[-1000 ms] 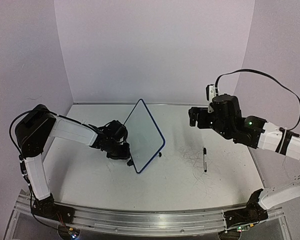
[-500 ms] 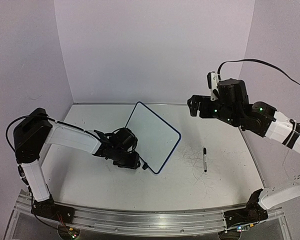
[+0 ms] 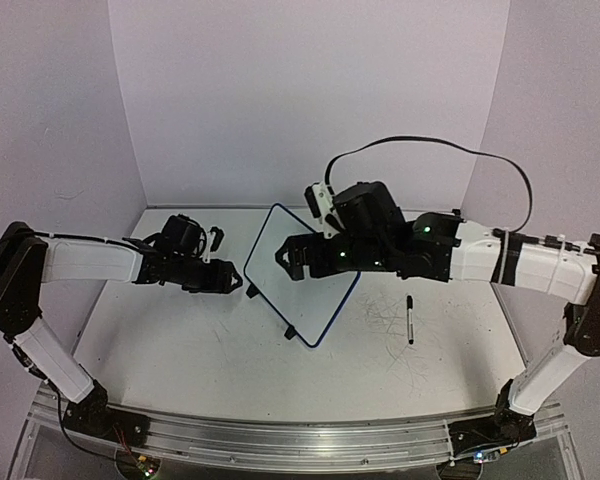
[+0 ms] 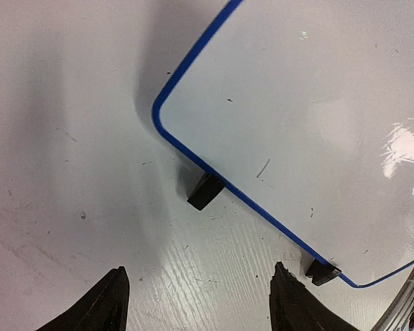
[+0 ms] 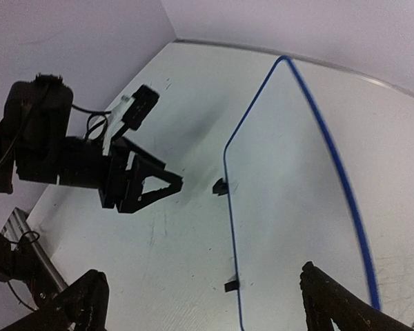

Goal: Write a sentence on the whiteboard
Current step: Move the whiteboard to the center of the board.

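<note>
Here the whiteboard [image 3: 302, 275] stands tilted on its black feet [image 4: 205, 191] in the middle of the table [image 3: 180, 350]. Just left of it, the left gripper [image 4: 199, 276] gapes empty. The right gripper [image 5: 200, 276] hovers over it, spread wide, holding nothing.

The whiteboard [image 4: 310, 117] is seen to be smooth and shiny, with a bright spot of light thrown back from its face. It is edged with a thin blue rim [image 4: 194, 54], and its small black feet [image 4: 205, 191] are seen as dull plastic. The table [image 4: 62, 207] is painted a dull white, a fine wood-like grain is shown in it, and it is marked all over with small scratches and scuffs. The fingers [image 4: 109, 303] of the left gripper [image 4: 196, 300] are made of what looks like dull black plastic, the left arm [image 3: 90, 258] is covered in a smooth white shell, and the rail [image 3: 280, 440] is made of silvery grooved metal.
</note>
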### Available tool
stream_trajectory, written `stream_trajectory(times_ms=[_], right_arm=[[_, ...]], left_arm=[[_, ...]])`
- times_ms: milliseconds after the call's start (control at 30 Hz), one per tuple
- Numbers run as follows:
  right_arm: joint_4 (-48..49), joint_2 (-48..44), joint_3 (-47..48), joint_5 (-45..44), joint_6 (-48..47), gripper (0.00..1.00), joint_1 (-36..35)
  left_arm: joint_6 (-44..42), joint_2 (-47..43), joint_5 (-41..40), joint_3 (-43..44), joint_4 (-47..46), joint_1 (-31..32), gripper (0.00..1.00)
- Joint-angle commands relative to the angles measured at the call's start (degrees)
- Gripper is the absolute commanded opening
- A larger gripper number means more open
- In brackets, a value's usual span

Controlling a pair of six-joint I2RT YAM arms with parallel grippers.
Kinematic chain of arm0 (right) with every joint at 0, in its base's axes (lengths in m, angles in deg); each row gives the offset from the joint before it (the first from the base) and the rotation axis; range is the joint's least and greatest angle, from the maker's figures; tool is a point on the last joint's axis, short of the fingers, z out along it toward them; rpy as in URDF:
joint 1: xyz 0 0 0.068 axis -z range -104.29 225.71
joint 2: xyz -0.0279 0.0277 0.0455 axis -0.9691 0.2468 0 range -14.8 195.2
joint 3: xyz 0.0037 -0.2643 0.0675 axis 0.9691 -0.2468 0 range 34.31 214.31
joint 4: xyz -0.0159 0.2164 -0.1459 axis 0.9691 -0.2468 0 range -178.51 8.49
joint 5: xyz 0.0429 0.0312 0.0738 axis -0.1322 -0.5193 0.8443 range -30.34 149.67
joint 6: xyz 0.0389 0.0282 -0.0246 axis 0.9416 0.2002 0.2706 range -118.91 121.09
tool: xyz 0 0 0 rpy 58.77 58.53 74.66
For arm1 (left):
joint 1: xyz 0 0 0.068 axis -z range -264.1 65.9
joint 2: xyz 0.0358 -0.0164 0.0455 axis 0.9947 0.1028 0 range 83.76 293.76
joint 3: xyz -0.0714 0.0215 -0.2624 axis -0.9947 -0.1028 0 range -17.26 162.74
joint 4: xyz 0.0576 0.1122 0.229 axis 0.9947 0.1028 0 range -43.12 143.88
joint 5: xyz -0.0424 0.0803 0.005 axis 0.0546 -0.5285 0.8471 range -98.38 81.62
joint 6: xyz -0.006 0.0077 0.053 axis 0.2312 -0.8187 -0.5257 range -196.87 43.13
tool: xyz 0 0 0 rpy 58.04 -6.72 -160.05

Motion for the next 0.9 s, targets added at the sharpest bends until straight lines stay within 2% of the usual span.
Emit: stream_trajectory(times_ms=[0,167,333,600,767,867], right_arm=[[5.8,3.8,0.8,9.1,5.1,0.96,-0.1],[6.9,2.9,1.0,7.9,4.7,0.96,-0.1],[7.1,-0.7,0.4,3.8,2.8,0.97,-0.1],[7.5,-7.0,-2.9,-3.8,1.0,0.98,-0.1],[7.6,-10.4,-4.5,-8.6,-0.2,0.98,-0.1],[7.6,-13.1,-5.8,-11.8,-0.8,0.98,-0.1]], left_arm=[[-10.8,2.2,8.7,-2.0,-14.0,-0.1,0.73],[-18.9,7.1,4.1,-1.6,-16.5,-0.1,0.70],[-24.8,11.9,6.9,-1.0,-17.7,0.0,0.59],[-27.4,15.5,3.3,-2.0,-22.6,2.1,0.40],[-28.9,19.7,-0.8,0.0,-23.7,4.5,0.39],[-28.8,21.4,-3.6,1.5,-23.9,5.2,0.35]])
